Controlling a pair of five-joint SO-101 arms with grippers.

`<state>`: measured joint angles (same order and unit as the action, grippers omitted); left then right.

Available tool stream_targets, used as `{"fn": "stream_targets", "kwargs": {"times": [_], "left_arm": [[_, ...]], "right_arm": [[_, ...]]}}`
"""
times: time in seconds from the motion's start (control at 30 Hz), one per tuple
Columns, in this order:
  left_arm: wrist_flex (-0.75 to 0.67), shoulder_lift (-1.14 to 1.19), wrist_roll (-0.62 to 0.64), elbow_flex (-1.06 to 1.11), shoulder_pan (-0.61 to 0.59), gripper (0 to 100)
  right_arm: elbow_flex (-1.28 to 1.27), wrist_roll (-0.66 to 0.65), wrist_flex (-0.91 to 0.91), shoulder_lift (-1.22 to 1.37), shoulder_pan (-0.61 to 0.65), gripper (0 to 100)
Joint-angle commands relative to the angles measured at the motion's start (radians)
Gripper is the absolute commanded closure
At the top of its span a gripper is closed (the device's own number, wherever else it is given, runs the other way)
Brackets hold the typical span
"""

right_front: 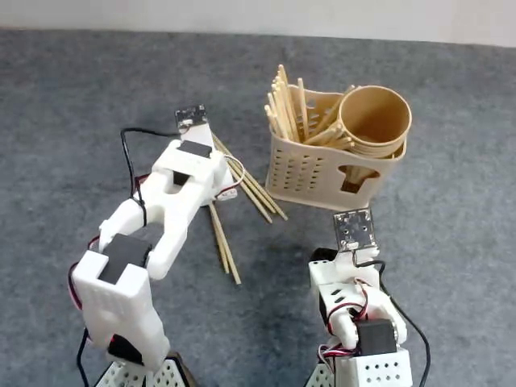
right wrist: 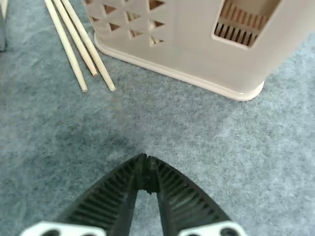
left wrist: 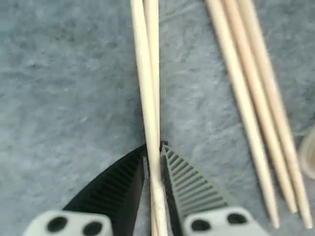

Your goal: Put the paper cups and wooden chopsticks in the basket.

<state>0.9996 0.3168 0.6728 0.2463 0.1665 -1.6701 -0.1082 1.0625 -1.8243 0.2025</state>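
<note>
We are starting at the left, where the left gripper [left wrist: 156,147] is pinching a pair [left wrist: 150,73] of chopsticks. Its jaws are standing nearly together, with only the two sticks side by side between them. The sticks are running on past the fingertips at both ends. From above, the left arm is stretching out over the grey mat [right_front: 72,105], and the pair is showing below the wrist, pointing back toward the arm bases. We cannot tell whether the pair is resting on the mat or hanging just off it.

Just beside the pair, three sticks [left wrist: 261,113] are lying loose on the mat, close together and nearly parallel. From above they are slanting toward the basket [right_front: 306,173], their near ends stopping just short of its perforated wall.

The basket is sitting right of centre, already holding things. A bundle [right_front: 286,105] of chopsticks is leaning upright in its left part. The cups [right_front: 375,117] are lying nested and tilted in its right part, with the open mouth facing up.

Farther right and nearer the bases, the right gripper [right wrist: 146,169] is hovering over bare mat in front of the basket — its jaws are meeting at the tips and holding nothing, apart from both the wall and the three sticks.
</note>
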Motion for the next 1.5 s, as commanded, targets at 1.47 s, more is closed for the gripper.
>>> {"fn": "stream_targets", "kwargs": {"times": [1.47], "left_arm": [[-0.572,-1.251,-0.304,0.616,-0.047,100]], "right_arm": [[-0.154,0.003,-0.019,-0.016,-0.008,99.3]]}}
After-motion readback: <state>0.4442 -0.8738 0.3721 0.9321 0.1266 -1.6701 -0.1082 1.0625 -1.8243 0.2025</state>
